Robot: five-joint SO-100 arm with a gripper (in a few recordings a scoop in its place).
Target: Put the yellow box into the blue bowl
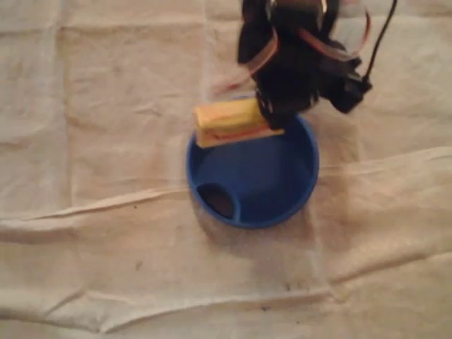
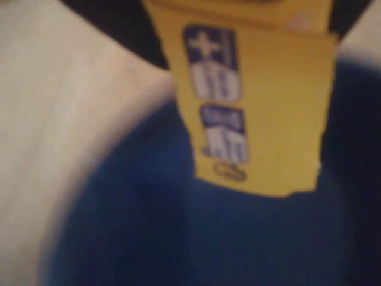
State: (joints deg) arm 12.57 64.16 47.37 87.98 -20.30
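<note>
A yellow box [image 1: 229, 122] hangs over the far left rim of the blue bowl [image 1: 282, 201], lying roughly level with one end sticking out to the left. The black gripper [image 1: 272, 113] is shut on the box's right end, above the bowl's far edge. In the wrist view the yellow box [image 2: 256, 101] with blue print reaches down from the top of the picture, and the blue bowl [image 2: 149, 238] spreads blurred beneath it. The fingertips are hidden behind the box.
A wrinkled cream cloth [image 1: 106, 212] covers the table all around the bowl. A dark patch [image 1: 217, 200] lies inside the bowl at its near left. The arm's cables [image 1: 353, 42] loop at the top right.
</note>
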